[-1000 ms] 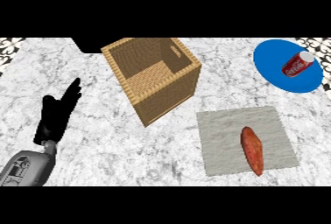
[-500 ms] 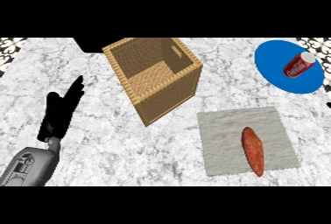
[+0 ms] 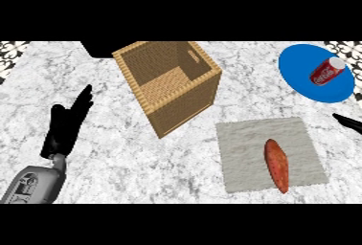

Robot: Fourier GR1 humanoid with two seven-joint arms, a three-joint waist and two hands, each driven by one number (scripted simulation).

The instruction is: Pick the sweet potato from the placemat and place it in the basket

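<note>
Sweet potato [image 3: 277, 165] lies on the placemat [image 3: 244, 139] — left hand [image 3: 65, 127] open; right hand's [image 3: 348, 121] fingers perhaps straight, mostly hidden.

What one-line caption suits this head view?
Sweet potato lies on the placemat, basket alongside; left hand open at left.

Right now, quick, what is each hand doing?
Left hand: open, holding nothing.
Right hand: only a fingertip shows at the right edge; cannot tell.

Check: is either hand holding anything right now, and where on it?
Nothing is held. The left hand is open over bare counter; only a tip of the right hand shows. The sweet potato lies untouched on the placemat.
</note>
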